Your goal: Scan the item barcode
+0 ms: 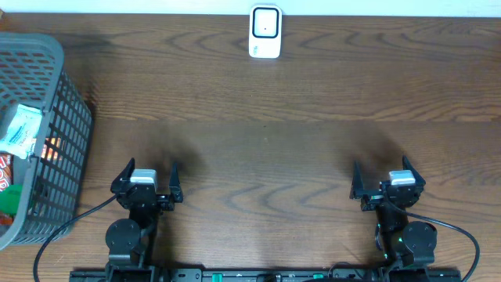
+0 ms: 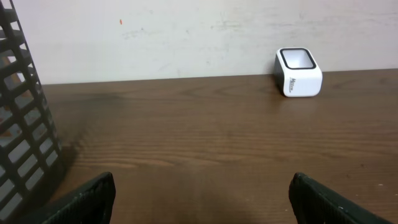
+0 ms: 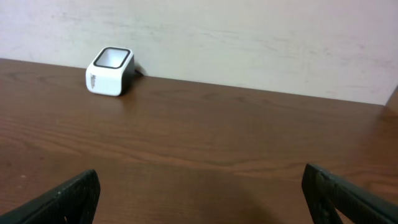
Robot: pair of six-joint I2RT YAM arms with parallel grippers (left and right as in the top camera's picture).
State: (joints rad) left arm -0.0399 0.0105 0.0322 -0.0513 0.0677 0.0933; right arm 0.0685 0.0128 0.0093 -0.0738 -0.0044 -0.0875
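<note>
A white barcode scanner [image 1: 265, 32] with a black-rimmed window stands at the table's far edge by the wall; it also shows in the left wrist view, scanner [image 2: 298, 73], and in the right wrist view, scanner [image 3: 110, 71]. Packaged items [image 1: 19, 133] lie inside a grey slatted basket [image 1: 63, 133] at the left edge. No barcode can be made out. My left gripper [image 1: 149, 168] sits open near the front left, nothing between its fingers [image 2: 93, 199]. My right gripper [image 1: 383, 171] is open at the front right, fingers [image 3: 348, 193] wide apart and empty.
Dark wooden table [image 1: 266, 149] runs to a pale wall [image 2: 186, 37] at the back. The basket wall [image 2: 25, 124] stands close on the left of the left gripper. Cables trail from both grippers' wrists at the front edge.
</note>
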